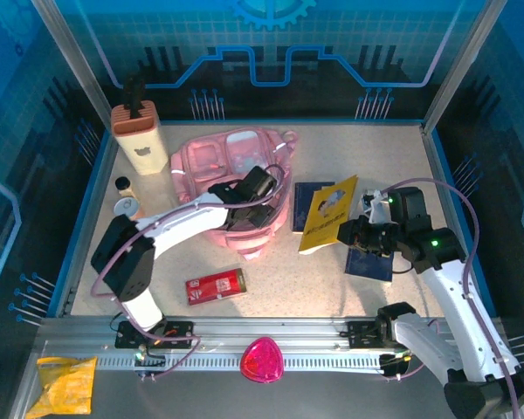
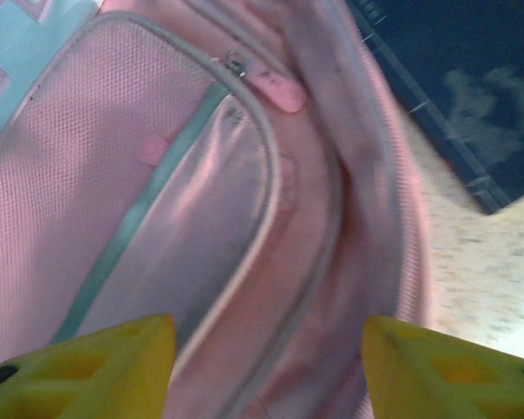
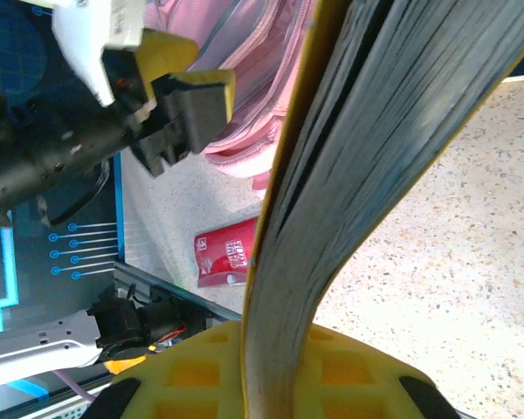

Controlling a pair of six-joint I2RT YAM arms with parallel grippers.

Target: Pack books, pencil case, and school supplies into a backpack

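Note:
The pink backpack [image 1: 211, 166] lies at the back middle of the table. My left gripper [image 1: 260, 188] hovers over its right side, open, yellow fingertips [image 2: 96, 367] apart above the pink fabric [image 2: 201, 192] with nothing between them. My right gripper [image 1: 354, 233] is shut on the bright yellow book [image 1: 328, 212], held on edge above the table; its pages [image 3: 367, 148] rise from between the pads [image 3: 183, 375]. One navy book [image 1: 307, 206] lies beside the backpack, another [image 1: 370, 264] under my right gripper. The red pencil case [image 1: 216, 285] lies near the front. The school supplies are in view.
A tall beige box with a black top [image 1: 138, 131] stands at the back left, with two small jars [image 1: 126, 206] in front of it. A pink item [image 1: 262, 360] and a yellow bag [image 1: 65, 384] lie off the table at the front.

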